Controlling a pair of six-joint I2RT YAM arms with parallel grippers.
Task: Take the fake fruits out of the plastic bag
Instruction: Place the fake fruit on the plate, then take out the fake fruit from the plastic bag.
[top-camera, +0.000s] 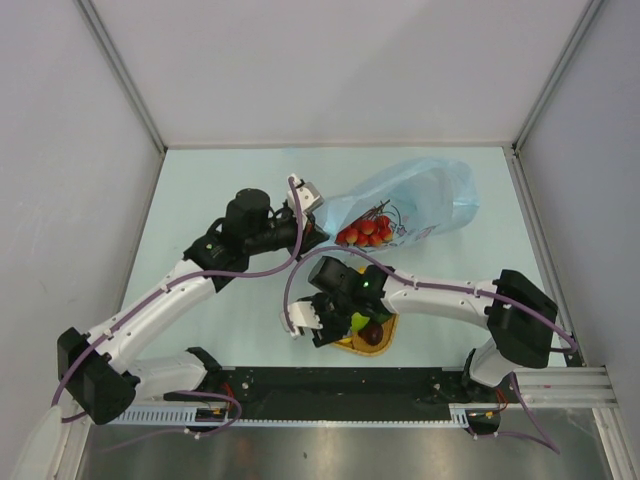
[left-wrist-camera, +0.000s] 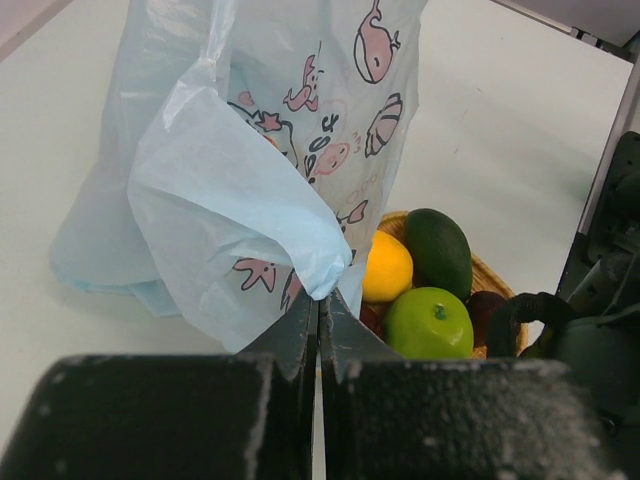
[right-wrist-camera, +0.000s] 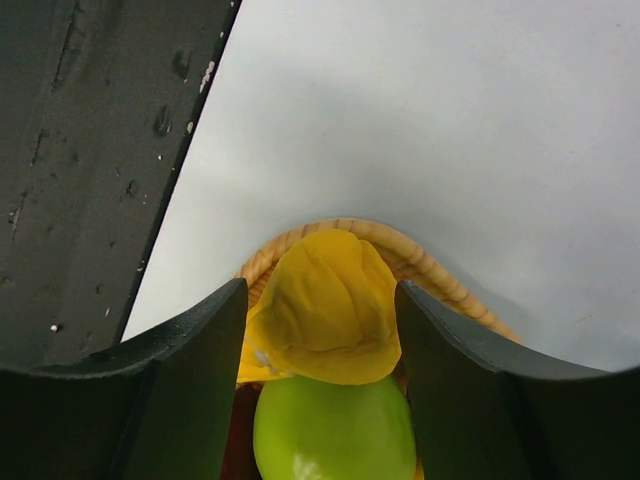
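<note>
The pale blue plastic bag (top-camera: 425, 198) lies at the back middle of the table, and the bunch of red berries (top-camera: 365, 233) shows at its mouth. My left gripper (top-camera: 316, 228) is shut on a fold of the bag's edge (left-wrist-camera: 320, 285) and holds it up. My right gripper (right-wrist-camera: 320, 300) is open around the dented yellow pear (right-wrist-camera: 325, 305), which sits on the green apple (right-wrist-camera: 335, 430) in the woven tray (right-wrist-camera: 430, 262). The left wrist view shows the lemon (left-wrist-camera: 388, 267), the avocado (left-wrist-camera: 438, 250), the apple (left-wrist-camera: 428, 322) and a plum (left-wrist-camera: 487, 305) in the tray.
The woven orange tray (top-camera: 392, 335) sits near the front edge, just in front of the bag's mouth. The black rail (top-camera: 400, 395) runs along the near edge. Grey walls close in the table on three sides.
</note>
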